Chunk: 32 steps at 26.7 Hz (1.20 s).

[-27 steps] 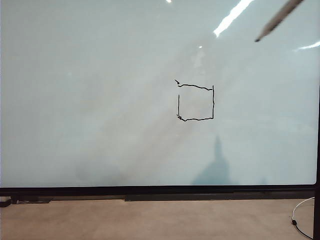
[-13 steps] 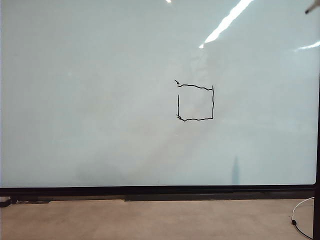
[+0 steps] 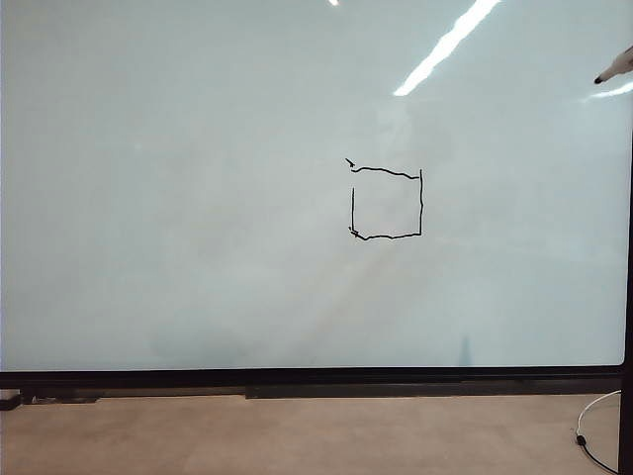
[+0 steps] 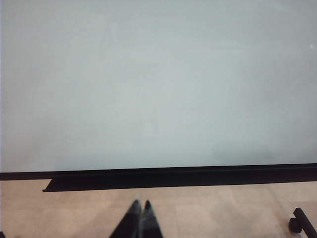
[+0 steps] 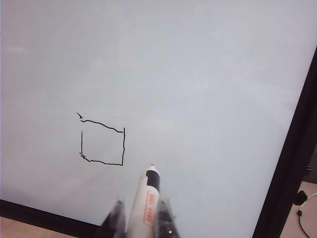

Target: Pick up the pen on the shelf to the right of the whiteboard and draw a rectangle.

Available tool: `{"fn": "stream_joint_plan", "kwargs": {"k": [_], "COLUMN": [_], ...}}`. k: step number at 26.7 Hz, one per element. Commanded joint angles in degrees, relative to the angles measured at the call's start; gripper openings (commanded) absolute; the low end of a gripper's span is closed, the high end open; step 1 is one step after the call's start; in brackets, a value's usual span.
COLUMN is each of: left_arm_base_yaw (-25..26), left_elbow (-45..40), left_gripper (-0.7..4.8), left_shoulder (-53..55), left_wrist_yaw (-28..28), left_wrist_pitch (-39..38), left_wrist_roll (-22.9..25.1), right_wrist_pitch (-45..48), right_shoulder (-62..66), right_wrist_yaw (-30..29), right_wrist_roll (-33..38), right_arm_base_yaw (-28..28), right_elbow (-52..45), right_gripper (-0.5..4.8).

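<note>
The whiteboard (image 3: 198, 198) fills the exterior view, and the black rectangle (image 3: 421, 203) is drawn right of its middle. Only the pen's dark tip (image 3: 612, 69) pokes in at the upper right edge, well away from the drawing. In the right wrist view my right gripper (image 5: 141, 208) is shut on the white pen (image 5: 147, 201), whose black tip points at the board beside the rectangle (image 5: 124, 146). My left gripper (image 4: 141, 204) hangs shut and empty over the table in front of the board. The shelf is out of view.
A black frame (image 3: 297, 377) runs along the board's lower edge and down its right side (image 5: 290, 163). A tan table surface (image 3: 297, 435) lies below it. A white cable (image 3: 593, 435) lies at the right. A black part (image 4: 303, 222) sits near the table's edge.
The pen has drawn back from the board toward the upper right edge, so only its tip still shows. Its shadow low on the board has shrunk and faded. The left gripper has stayed still.
</note>
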Motion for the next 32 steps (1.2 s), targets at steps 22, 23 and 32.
{"fn": "stream_joint_plan", "kwargs": {"k": [22, 23, 32], "left_arm_base_yaw": [0.0, 0.0, 0.0], "left_elbow": [0.1, 0.1, 0.1], "left_gripper": [-0.04, -0.04, -0.04], "left_shoulder": [0.0, 0.0, 0.0], "left_wrist_yaw": [0.2, 0.1, 0.2], "left_wrist_pitch": [0.5, 0.5, 0.5], "left_wrist_roll": [0.1, 0.1, 0.1], "right_wrist_pitch": [14.8, 14.8, 15.2], "right_shoulder": [0.0, 0.0, 0.0], "right_wrist_yaw": [1.2, 1.0, -6.8], "right_wrist_roll": [-1.1, -1.2, -0.6], "right_arm_base_yaw": [-1.2, -2.6, -13.5], "right_elbow": [-13.2, -13.2, -13.2], "right_gripper": [-0.05, -0.05, -0.05]}}
